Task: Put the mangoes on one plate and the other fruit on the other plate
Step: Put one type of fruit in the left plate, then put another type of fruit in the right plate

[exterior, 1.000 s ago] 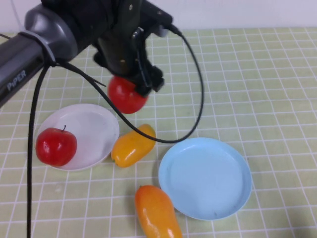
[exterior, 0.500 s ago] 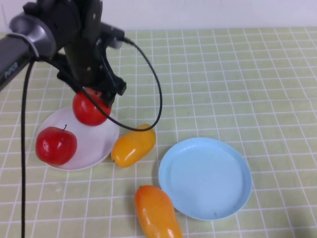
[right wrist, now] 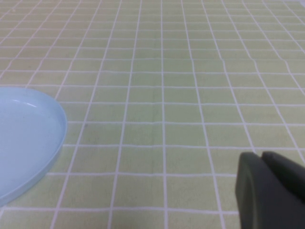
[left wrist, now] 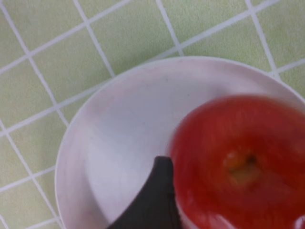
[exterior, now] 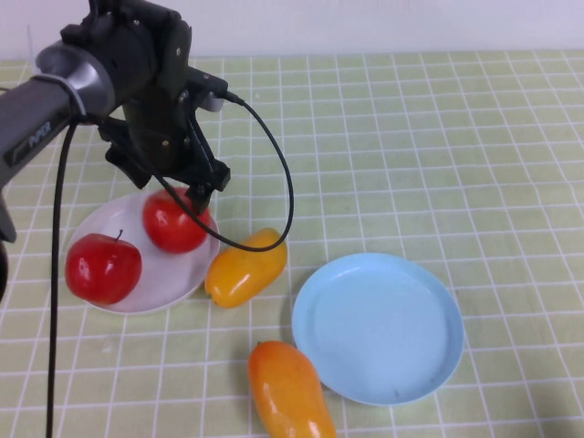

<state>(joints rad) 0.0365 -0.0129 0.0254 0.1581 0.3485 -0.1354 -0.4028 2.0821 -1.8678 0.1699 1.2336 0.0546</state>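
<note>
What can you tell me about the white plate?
The white plate is round, shallow, plain and glossy, lying flat on the checked green cloth. Two red apples sit on it, one near its front-left rim, the other at the back, under the open left gripper. A mango lies beside its right rim.

Table covering: a pale green cloth is spread flat, marked with a grid of thin white lines.
Wall: a plain white surface is seen along the far edge of the cloth.
</note>
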